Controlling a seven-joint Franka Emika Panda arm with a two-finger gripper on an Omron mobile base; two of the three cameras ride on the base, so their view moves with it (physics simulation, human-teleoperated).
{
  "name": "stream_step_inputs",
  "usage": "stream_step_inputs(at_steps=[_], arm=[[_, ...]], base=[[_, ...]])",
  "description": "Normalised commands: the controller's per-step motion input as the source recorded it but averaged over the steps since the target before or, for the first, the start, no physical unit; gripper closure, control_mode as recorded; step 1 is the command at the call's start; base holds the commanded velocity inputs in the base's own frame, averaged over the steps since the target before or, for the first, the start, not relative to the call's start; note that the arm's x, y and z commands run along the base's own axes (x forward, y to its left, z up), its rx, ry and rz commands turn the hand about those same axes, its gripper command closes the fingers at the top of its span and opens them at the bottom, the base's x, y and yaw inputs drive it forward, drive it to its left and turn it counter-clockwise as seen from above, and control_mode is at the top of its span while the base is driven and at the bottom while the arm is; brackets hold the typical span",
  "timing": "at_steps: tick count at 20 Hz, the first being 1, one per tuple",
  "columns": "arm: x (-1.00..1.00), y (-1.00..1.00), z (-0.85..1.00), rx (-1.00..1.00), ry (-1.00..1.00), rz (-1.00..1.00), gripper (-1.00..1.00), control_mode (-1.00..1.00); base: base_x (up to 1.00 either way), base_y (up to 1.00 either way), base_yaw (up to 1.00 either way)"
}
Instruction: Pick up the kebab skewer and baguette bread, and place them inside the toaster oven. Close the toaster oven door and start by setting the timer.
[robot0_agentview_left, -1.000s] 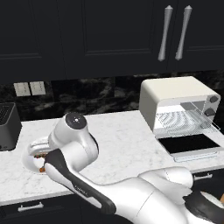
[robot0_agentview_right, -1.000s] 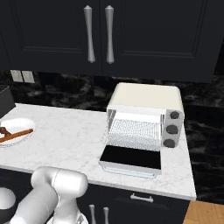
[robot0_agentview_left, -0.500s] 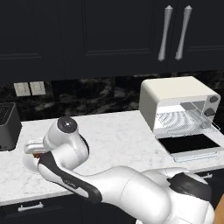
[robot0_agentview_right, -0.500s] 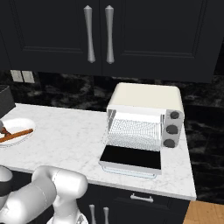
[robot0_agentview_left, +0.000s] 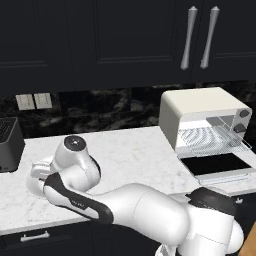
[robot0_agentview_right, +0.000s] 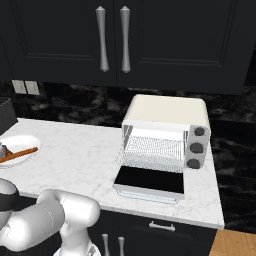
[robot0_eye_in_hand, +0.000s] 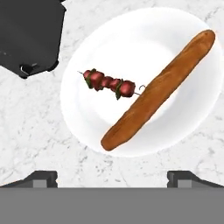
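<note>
I hover my end effector (robot0_eye_in_hand: 112, 177) above the round white plate (robot0_eye_in_hand: 87, 122) on the marble bench (robot0_agentview_left: 135, 155), fingers spread wide and holding nothing. The short skewer of dark red meat chunks (robot0_eye_in_hand: 109, 83) lies mid-plate, its hooked tip just beside the long orange-brown baguette (robot0_eye_in_hand: 159, 89), which slants across the plate. I judge the skewer is the first pick — I should centre over the meat, turn my fingers to close across the stick, and descend clear of the loaf. The cream-white toaster oven (robot0_agentview_right: 167, 132) stands well apart, its dark glass door (robot0_agentview_right: 150, 180) folded down.
</note>
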Motion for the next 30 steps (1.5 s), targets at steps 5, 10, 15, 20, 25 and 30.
stream_step_inputs(at_steps=[5, 10, 15, 20, 25, 30], arm=[[0.21, 0.00, -0.39, 0.06, 0.32, -0.09, -1.00, -1.00], [0.08, 0.03, -0.40, -0.01, 0.10, -0.12, -1.00, -1.00], [0.40, 0.16, -0.34, -0.04, 0.01, -0.09, -1.00, -1.00], [0.44, 0.14, -0.36, -0.08, 0.05, -0.07, -1.00, -1.00], [0.42, 0.30, -0.19, -0.09, 0.01, -0.02, -1.00, -1.00], [0.18, 0.11, -0.24, -0.08, 0.07, 0.00, 1.00, -1.00]], base=[[0.00, 0.00, 0.00], [0.00, 0.00, 0.00], [0.00, 0.00, 0.00], [0.00, 0.00, 0.00], [0.00, 0.00, 0.00], [0.00, 0.00, 0.00]])
